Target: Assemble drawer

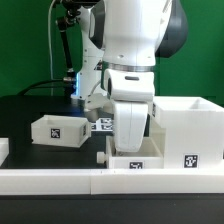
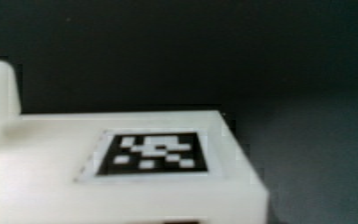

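My gripper (image 1: 131, 148) hangs straight down over a shallow white tray (image 1: 135, 160) that lies against the front rail, right beside the tall boxy casing (image 1: 186, 122) on the exterior view's right. The tray's wall and my hand hide the fingertips. The wrist view shows at its lower left a blurred white part with a black-and-white tag (image 2: 153, 155), very close below the hand; no fingers show there. A second small tray (image 1: 57, 130) with a tag lies apart on the exterior view's left.
Low white border rails (image 1: 60, 178) run along the front edge. The marker board (image 1: 100, 125) lies behind my hand. A white end piece (image 1: 3, 150) sits at the far left. Dark table shows between the left tray and my hand.
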Action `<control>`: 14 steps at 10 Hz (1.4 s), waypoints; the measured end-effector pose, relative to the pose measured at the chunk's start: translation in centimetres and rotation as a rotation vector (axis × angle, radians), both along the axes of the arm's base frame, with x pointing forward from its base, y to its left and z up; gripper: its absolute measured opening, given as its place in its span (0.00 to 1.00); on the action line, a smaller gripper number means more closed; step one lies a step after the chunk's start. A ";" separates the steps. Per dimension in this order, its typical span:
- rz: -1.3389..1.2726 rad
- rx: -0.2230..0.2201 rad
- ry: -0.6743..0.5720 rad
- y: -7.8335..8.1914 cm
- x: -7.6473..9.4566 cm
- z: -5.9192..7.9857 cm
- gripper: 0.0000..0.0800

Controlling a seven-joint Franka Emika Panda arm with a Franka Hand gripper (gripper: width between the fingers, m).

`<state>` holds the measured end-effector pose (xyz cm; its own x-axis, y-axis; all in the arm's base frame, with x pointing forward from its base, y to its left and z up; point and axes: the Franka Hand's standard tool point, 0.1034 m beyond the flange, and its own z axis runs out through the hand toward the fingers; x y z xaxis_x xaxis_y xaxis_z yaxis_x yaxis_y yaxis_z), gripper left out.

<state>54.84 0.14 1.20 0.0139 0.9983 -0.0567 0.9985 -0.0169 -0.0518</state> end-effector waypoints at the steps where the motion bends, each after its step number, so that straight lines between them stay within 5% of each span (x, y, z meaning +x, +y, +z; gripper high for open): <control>1: 0.010 -0.007 0.006 -0.1 0.0 0.1 0.05; 14: -0.035 -0.001 -0.022 0.8 -0.2 -0.1 0.05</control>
